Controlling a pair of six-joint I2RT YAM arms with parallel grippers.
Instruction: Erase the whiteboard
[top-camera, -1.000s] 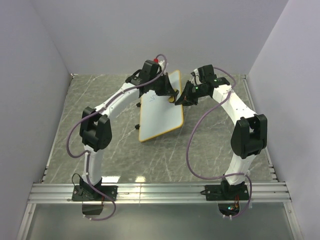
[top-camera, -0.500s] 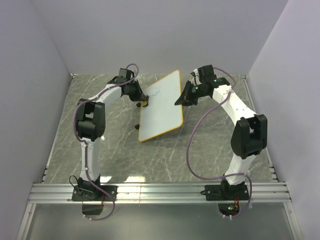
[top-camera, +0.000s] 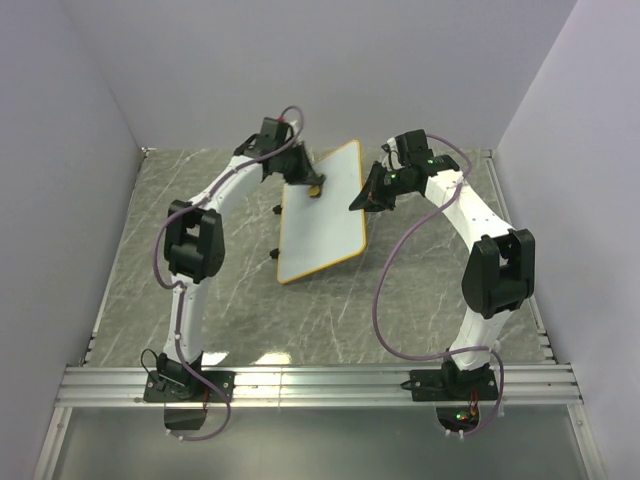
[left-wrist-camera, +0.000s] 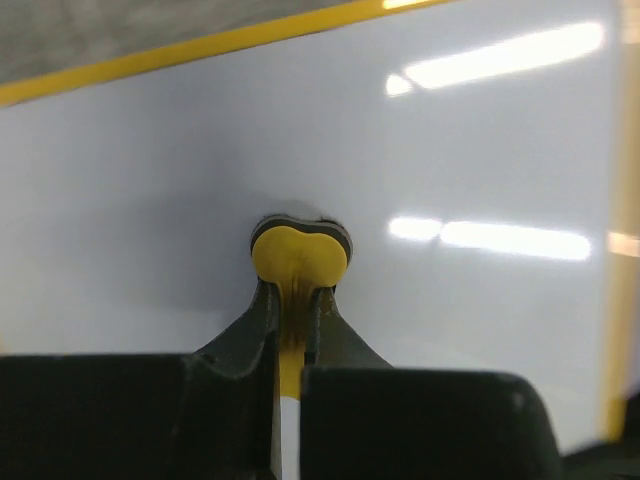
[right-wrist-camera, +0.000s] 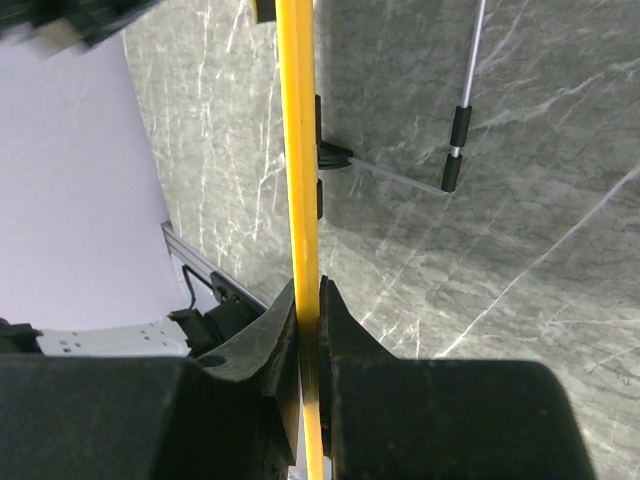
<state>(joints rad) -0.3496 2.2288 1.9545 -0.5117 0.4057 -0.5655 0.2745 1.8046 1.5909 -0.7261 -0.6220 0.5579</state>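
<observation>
So, L to R: left gripper (top-camera: 308, 184) is at the board's upper-left area, jaws closed tight on a thin tab of the yellow eraser (left-wrist-camera: 299, 254). In the wrist view the eraser's rounded head looks pressed vs. the white face. The whiteboard (top-camera: 325, 225) sits mid-table toward the far side, skewed diagonally and apparently tilted up off the marble table (top-camera: 430, 280). Its face looks clean around the eraser; whether marks remain elsewhere is too small to tell from above. The right gripper (top-camera: 362, 200) is clamped on the board's right rim, w/ fingers pinching the thin orange edge, and small black clips (right-wrist-camera: 322, 160) show further along that edge. Risks, as I judge them: the eraser is held by a narrow tab only, so a hard sideways stroke could twist it in the jaws or pop it out. The right grip is on a slim rim, so push from the left arm may pivot the board or slide it free. The eraser is also close to the top edge, so an overlong stroke could run off the rim and snag. Too little pressure = smears left.
</observation>
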